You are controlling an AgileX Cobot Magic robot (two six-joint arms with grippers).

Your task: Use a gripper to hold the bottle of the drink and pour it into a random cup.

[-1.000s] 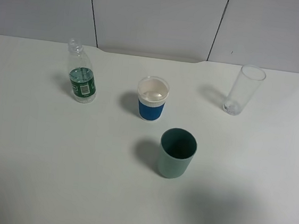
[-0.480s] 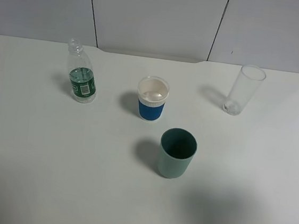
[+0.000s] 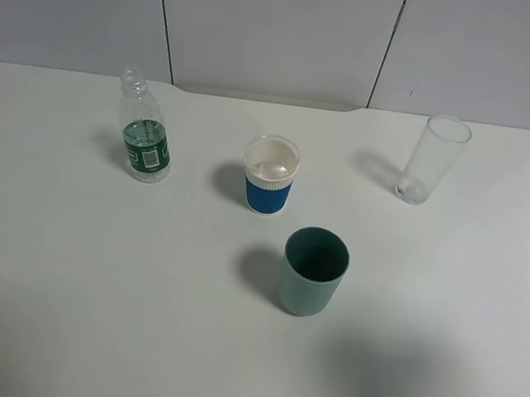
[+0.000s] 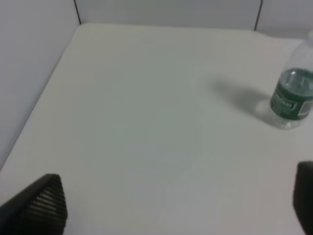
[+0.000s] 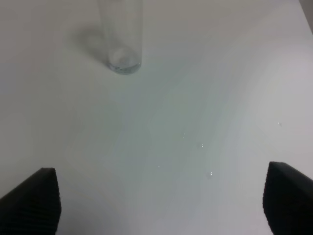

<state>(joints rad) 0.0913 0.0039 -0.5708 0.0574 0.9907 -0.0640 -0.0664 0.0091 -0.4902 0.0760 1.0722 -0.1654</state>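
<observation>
The bottle (image 3: 144,134) stands upright at the back left of the white table, clear with a green label band and no cap; clear drink (image 3: 146,132) fills its lower part. It also shows in the left wrist view (image 4: 292,93), far from the fingers. The white cup with the blue ribbed band (image 3: 269,175) stands near the middle. Neither gripper shows in the exterior view. My left gripper (image 4: 178,208) is open and empty, its fingertips (image 4: 41,203) wide apart. My right gripper (image 5: 159,203) is open and empty, its fingertips (image 5: 34,198) wide apart.
A grey-green cup (image 3: 313,271) stands in front of the blue-banded cup. A tall clear glass (image 3: 432,159) stands at the back right, also in the right wrist view (image 5: 121,34). A white wall borders the table's back and left edge (image 4: 34,58). Small droplets (image 5: 200,146) lie on the table.
</observation>
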